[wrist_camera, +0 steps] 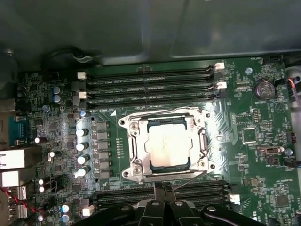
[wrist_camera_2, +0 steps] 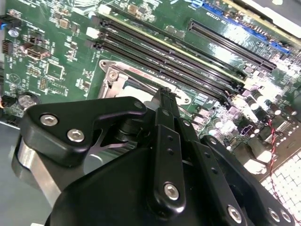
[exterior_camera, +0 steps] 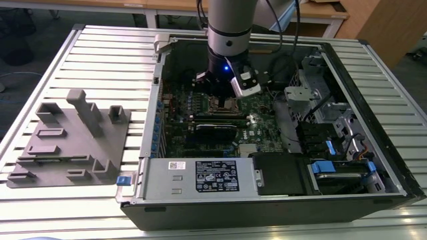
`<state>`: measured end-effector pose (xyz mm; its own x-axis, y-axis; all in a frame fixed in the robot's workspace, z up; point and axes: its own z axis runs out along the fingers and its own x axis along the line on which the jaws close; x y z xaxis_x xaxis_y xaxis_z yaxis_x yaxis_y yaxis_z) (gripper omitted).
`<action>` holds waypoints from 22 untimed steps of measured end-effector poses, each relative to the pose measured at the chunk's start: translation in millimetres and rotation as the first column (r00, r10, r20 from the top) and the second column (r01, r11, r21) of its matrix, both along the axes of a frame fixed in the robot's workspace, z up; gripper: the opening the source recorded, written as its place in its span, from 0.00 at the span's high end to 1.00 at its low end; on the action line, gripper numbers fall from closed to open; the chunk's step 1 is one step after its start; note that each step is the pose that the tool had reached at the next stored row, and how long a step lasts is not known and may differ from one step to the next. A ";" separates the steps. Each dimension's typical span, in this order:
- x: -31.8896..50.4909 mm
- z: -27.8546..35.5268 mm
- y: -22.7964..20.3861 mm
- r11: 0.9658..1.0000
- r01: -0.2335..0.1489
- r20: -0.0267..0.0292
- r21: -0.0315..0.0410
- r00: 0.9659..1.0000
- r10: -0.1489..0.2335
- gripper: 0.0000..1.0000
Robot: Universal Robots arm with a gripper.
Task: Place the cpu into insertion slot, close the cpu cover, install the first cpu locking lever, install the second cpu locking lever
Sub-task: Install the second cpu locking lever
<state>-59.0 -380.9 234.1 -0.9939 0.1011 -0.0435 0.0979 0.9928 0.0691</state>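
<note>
On the slatted grey counter [exterior_camera: 100,55], my pincer [wrist_camera: 162,187], pressed together, hovers beside the seated silver-grey square cpu [wrist_camera: 165,148].

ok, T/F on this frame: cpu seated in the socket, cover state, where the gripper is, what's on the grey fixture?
1. The cpu lies in the insertion slot. True.
2. The cpu cover is folded down over the chip. True; its frame surrounds the silver top in the first wrist view.
3. The gripper holds the cpu. False; the chip sits in the socket, apart from the fingertips.
4. The gripper is over the grey fixture outside the computer case. False; it is inside the case above the green board.
5. The fingertips are pressed together. True.
</note>
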 end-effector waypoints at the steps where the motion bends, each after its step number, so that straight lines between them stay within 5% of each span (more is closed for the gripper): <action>1: -0.1 0.0 0.0 1.000 0.000 0.000 0.000 1.000 0.000 0.89; 8: -0.1 -0.9 0.1 1.000 0.000 0.000 0.000 1.000 0.000 0.89; 15: -2.5 -11.7 -0.7 1.000 0.000 0.000 0.000 1.000 0.000 0.89; 22: -5.3 -15.1 -1.0 1.000 0.000 0.000 0.000 1.000 0.000 0.89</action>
<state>-64.2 -381.9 218.9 -0.9939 0.1011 -0.0434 0.0979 0.9928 0.0694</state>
